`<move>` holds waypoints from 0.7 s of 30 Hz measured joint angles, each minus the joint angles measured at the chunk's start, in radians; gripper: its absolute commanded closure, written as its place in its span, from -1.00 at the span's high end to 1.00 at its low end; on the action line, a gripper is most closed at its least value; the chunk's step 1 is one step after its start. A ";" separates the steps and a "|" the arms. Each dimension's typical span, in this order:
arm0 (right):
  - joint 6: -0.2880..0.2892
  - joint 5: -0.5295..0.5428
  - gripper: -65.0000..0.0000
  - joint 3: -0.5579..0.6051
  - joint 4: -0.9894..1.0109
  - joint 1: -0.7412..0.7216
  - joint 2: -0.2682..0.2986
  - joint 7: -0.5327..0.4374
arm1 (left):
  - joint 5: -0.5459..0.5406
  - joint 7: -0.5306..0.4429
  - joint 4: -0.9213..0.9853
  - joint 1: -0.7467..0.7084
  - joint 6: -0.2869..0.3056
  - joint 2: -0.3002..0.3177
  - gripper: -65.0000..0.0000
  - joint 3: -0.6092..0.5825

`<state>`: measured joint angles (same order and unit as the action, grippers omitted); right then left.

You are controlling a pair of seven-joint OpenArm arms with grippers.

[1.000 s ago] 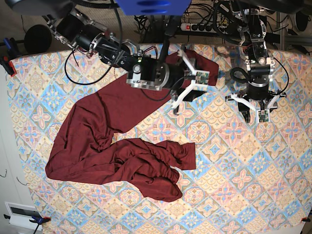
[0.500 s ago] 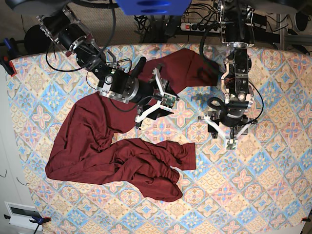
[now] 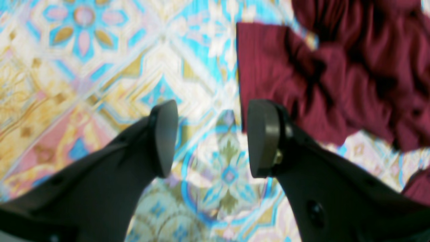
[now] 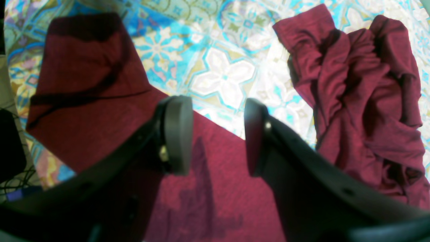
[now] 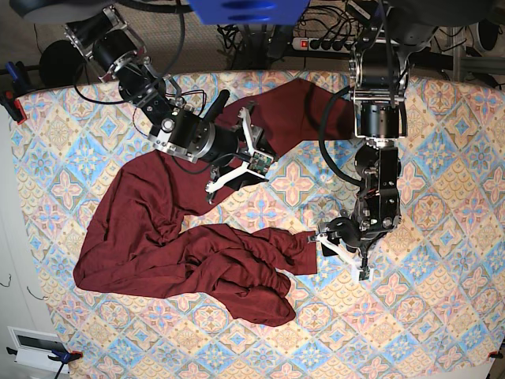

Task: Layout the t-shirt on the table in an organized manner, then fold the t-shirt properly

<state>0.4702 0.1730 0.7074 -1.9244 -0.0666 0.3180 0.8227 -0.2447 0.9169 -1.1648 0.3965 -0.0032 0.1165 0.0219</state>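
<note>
Black rubbery pads of the left hand [image 3: 211, 137] stand apart with nothing between them; only patterned cloth shows in the gap. Its right-side finger [image 3: 265, 137] sits just beside a straight hem edge of the t-shirt [image 3: 322, 80], and whether they touch cannot be told. In the base view this left hand [image 5: 341, 251] hangs low over the middle of the bench [image 5: 442, 316], right at the free end of the shirt's crumpled lower part.

Over the shirt, the right hand [image 4: 218, 137] also has its pads spread, gripping nothing, and casts a shadow on flat maroon fabric under it. From above, the right hand [image 5: 241, 162] hovers over the band of shirt that runs toward the far edge of the bench.

Outward from both hands, the t-shirt [image 5: 158, 237] sprawls unfolded: one strip reaches up to the far edge near its middle, the wide body slants down toward the left edge, and a bunched, wrinkled mass lies toward the near edge, left of centre. The bench's right half shows bare pastel tiles.
</note>
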 measured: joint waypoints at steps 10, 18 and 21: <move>0.000 0.000 -0.26 -0.001 -0.001 0.003 0.000 0.000 | -0.039 -0.021 0.166 0.055 0.068 -0.035 0.01 -0.106; 0.000 0.000 -0.26 -0.001 -0.001 0.003 0.000 0.000 | -0.034 -0.069 0.221 0.066 0.060 -0.031 0.00 -0.136; 0.000 0.000 -0.26 -0.001 -0.001 0.000 0.000 0.000 | -0.035 -0.074 0.228 0.069 0.060 -0.033 0.00 -0.134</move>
<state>0.4698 0.1726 0.7067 -1.9255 -0.0662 0.3183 0.8230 -0.2802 0.8429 -0.9367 0.4652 0.0566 0.0837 -0.1116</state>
